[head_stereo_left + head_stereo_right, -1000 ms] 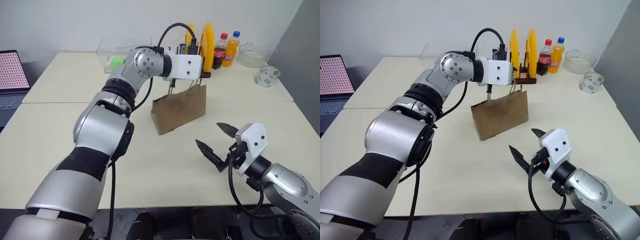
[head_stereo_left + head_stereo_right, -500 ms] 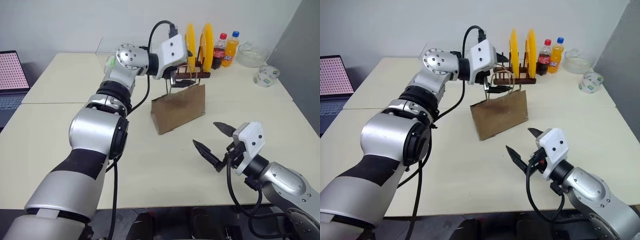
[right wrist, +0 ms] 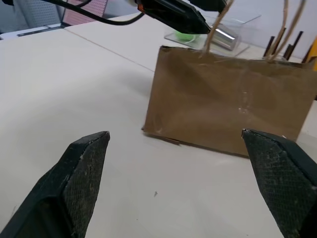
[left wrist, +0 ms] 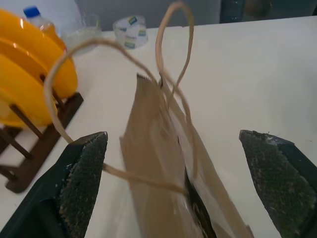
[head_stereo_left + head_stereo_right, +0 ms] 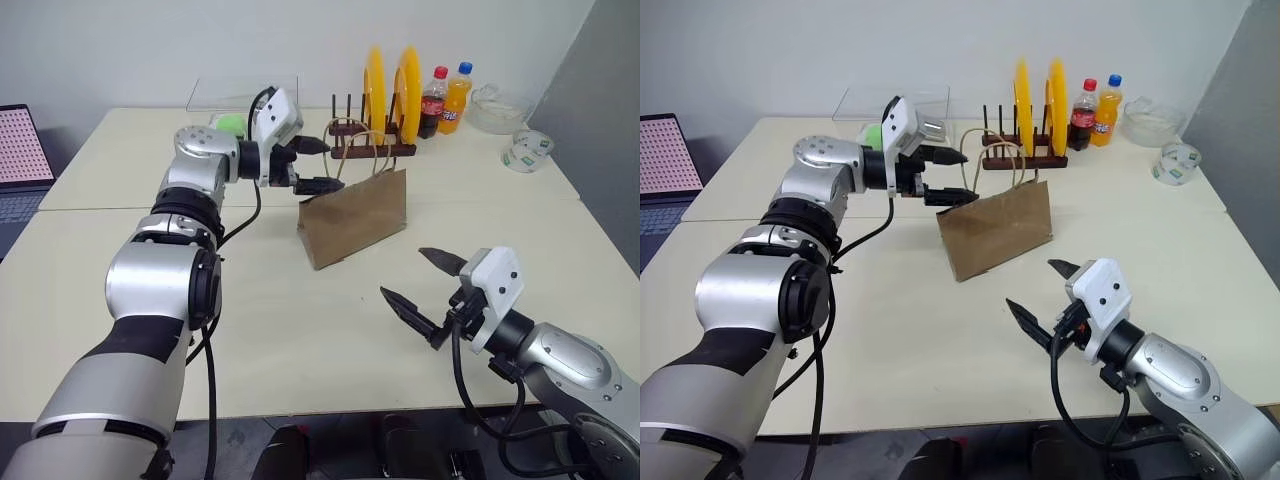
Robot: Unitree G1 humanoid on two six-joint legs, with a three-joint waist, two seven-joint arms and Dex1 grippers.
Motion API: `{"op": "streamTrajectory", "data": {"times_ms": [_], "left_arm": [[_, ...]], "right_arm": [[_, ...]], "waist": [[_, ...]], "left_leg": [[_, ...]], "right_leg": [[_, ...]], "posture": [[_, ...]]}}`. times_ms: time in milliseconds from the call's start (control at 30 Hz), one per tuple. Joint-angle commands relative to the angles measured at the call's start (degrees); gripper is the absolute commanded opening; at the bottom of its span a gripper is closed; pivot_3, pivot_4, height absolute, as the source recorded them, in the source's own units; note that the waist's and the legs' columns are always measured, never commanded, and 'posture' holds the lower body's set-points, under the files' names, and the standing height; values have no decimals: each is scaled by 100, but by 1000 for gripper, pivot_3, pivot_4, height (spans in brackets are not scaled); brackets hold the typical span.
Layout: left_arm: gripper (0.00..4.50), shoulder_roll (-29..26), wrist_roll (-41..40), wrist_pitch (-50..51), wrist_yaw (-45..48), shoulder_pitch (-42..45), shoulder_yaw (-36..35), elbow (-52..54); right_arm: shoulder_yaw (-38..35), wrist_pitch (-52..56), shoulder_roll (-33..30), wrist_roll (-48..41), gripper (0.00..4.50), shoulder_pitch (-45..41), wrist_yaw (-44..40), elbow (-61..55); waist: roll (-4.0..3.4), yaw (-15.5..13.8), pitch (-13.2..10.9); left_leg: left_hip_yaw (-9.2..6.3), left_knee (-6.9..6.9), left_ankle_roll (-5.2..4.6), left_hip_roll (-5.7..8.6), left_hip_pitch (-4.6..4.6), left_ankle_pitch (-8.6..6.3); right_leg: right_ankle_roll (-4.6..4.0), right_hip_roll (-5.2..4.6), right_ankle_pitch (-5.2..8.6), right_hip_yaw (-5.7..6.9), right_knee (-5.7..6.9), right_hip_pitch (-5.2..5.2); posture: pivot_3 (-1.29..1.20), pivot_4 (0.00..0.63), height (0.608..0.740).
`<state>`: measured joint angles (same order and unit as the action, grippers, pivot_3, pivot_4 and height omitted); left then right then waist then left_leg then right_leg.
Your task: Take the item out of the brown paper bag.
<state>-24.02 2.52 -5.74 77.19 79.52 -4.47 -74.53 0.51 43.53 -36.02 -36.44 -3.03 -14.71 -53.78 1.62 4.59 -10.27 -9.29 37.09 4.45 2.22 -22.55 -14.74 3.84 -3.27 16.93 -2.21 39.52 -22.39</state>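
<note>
Head views: brown paper bag stood upright mid-tabletop, handles up. Left gripper hung beside bag's top corner, jaws spread, nothing held, likely lining up on handle or mouth. Right gripper waited near bag, jaws wide, empty.

Left wrist view: bag mouth nearly flat; item not visible, presumably inside.

Right wrist view: bag's broad side faced right gripper.
</note>
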Motion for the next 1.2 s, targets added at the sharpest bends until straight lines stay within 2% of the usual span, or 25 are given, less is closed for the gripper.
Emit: {"op": "streamTrajectory", "data": {"times_ms": [33,500,733,833,1200], "left_arm": [[4487,-128,-331,185,119,-87,-163,475],[4487,-404,-710,1303,165,-1613,94,2277],[4487,-228,-581,1187,-87,-1677,342,1985],[3920,-260,-557,1106,-156,-1570,393,1782],[592,-163,-351,351,-310,-969,544,958]], "right_arm": [[10,-126,-5,109,4500,-141,-134,-38],[139,-131,86,261,4500,-229,-393,55],[264,-110,91,372,4500,-431,-521,140],[240,-88,89,381,4500,-428,-540,115],[326,-22,71,352,4500,-520,-588,-61]], "waist": [[0,3,0],[-2,13,1],[-2,6,2],[-2,7,2],[-2,7,2]], "left_leg": [[1,0,0,0,0,0],[-1,0,1,0,6,0],[0,0,0,0,7,0],[0,-1,0,0,6,0],[0,-2,0,-1,7,0]], "right_leg": [[0,0,0,-1,0,0],[0,0,0,-5,8,0],[0,-1,0,-5,6,1],[0,0,0,-5,6,1],[0,0,0,-4,6,1]], "posture": [[0,150,740],[0,150,740],[0,150,740],[0,150,740],[0,150,740]]}}
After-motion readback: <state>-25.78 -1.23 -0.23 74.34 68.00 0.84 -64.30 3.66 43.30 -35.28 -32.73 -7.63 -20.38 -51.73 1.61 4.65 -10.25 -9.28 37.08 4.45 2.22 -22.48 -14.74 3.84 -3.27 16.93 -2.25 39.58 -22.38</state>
